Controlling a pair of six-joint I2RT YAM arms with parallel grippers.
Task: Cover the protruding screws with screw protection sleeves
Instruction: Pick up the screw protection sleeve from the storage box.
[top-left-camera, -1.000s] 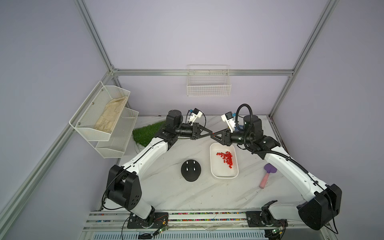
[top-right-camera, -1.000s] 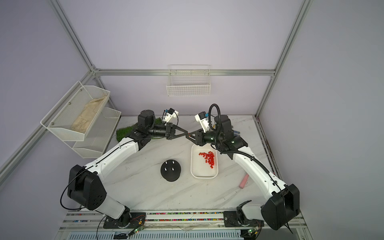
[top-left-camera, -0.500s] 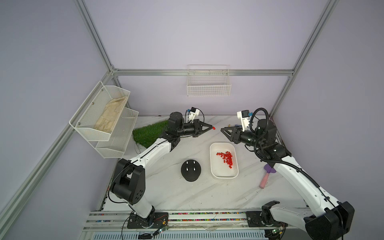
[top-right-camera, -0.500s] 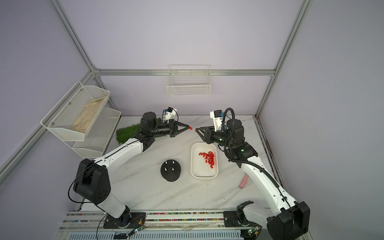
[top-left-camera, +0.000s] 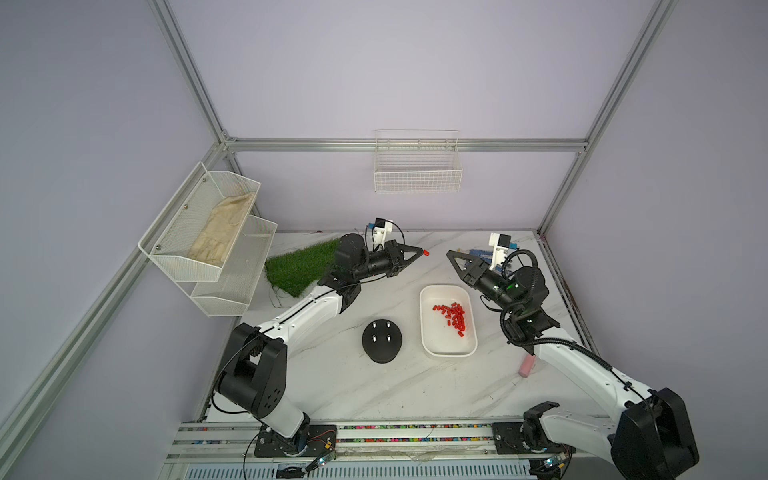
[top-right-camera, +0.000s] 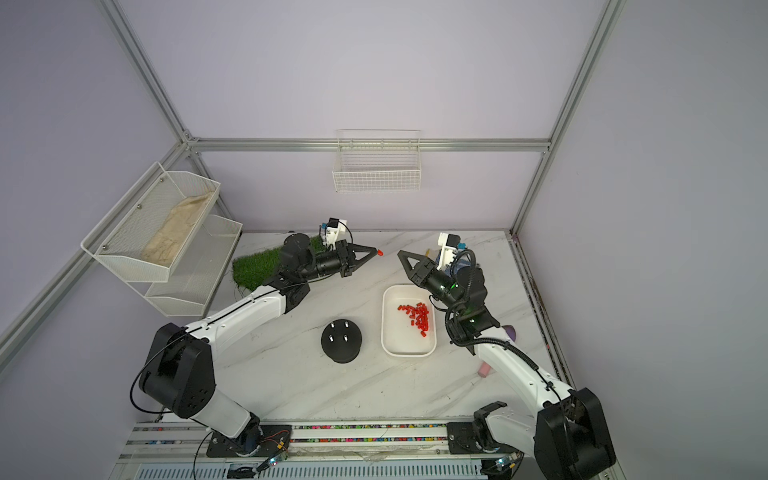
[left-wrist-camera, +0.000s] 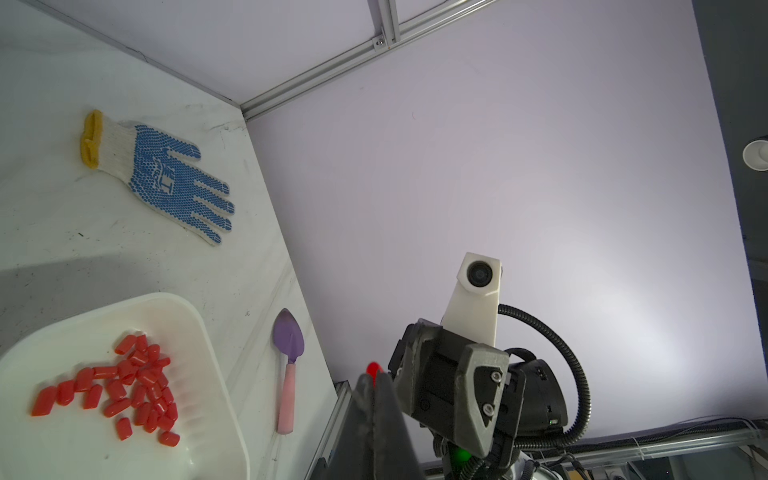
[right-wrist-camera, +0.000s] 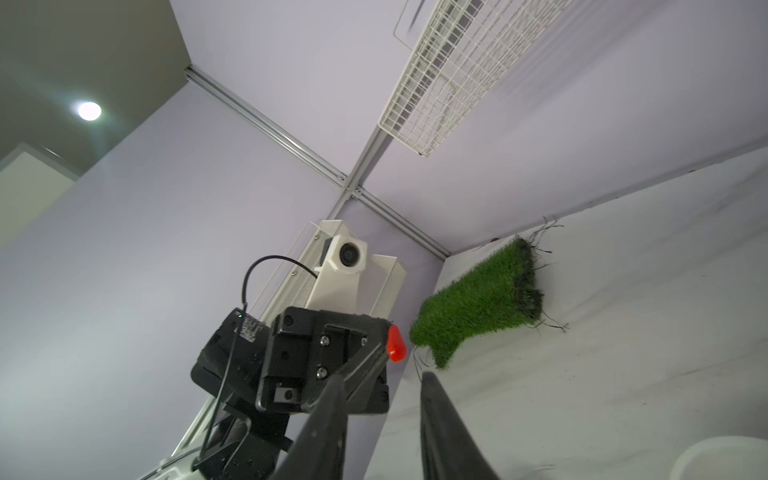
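Observation:
In both top views the black dome base (top-left-camera: 381, 340) (top-right-camera: 341, 340) stands mid-table with the protruding screws (top-left-camera: 381, 335) bare on top. To its right a white tray (top-left-camera: 430, 345) (left-wrist-camera: 195, 332) holds a pile of red screw protection sleeves (top-left-camera: 455, 318) (left-wrist-camera: 124, 386). My left gripper (top-left-camera: 419, 252) (left-wrist-camera: 372, 378) hovers above the far middle of the table, shut on one red sleeve (left-wrist-camera: 374, 368) (right-wrist-camera: 396, 344) that pokes out past its tips. My right gripper (top-left-camera: 451, 254) (right-wrist-camera: 384, 378) faces it from the right, a short gap away, open and empty.
A green turf patch (top-left-camera: 301, 266) lies at the back left under the left arm. A blue-dotted work glove (left-wrist-camera: 166, 178) lies at the back right. A purple trowel with a pink handle (left-wrist-camera: 287, 374) lies by the right edge. Mesh shelves (top-left-camera: 208, 232) hang on the left wall, a wire basket (top-left-camera: 417, 166) on the back wall.
A second ago the two grippers met tip to tip. They have drawn apart, the left one keeping the red sleeve. The right arm has pulled back to the right.

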